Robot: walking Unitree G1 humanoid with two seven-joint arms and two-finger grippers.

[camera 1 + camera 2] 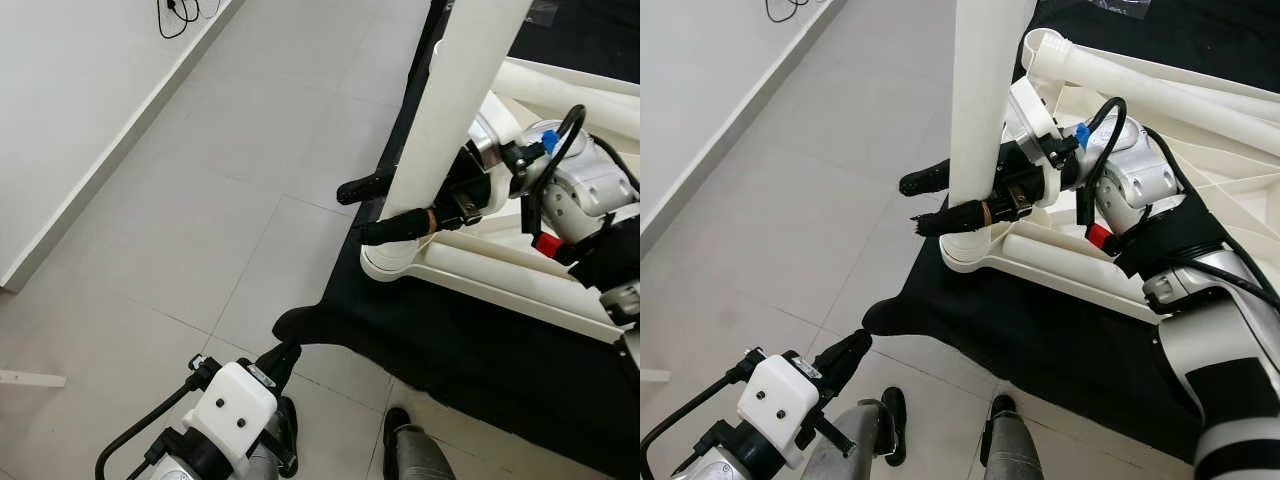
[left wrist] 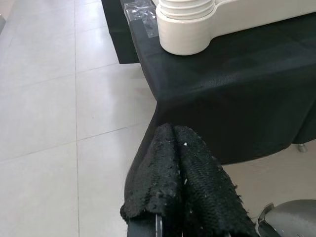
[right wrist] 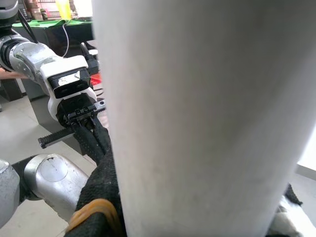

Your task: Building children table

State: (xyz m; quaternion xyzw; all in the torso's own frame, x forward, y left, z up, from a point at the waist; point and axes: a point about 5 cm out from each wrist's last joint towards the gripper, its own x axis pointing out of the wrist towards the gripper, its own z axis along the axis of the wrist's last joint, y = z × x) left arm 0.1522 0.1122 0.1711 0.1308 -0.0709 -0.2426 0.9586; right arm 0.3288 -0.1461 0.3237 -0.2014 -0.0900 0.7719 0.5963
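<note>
Right gripper [image 1: 940, 205], black fingers clamped around the upright white cylindrical plastic table leg [image 1: 980, 110], risks tilting it and jamming in the round white corner socket [image 1: 965, 255].

Table frame [image 1: 1110, 270] on cloth [image 1: 1060, 350] at right; leg [image 1: 980, 110] upright at its near-left corner; wall [image 1: 70, 120] far left.

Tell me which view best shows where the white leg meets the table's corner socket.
The right eye view: the leg stands in the round socket, with the right gripper clamped around it. The left eye view shows much the same. The left wrist view catches just the socket; the right wrist view just the leg's side.
</note>
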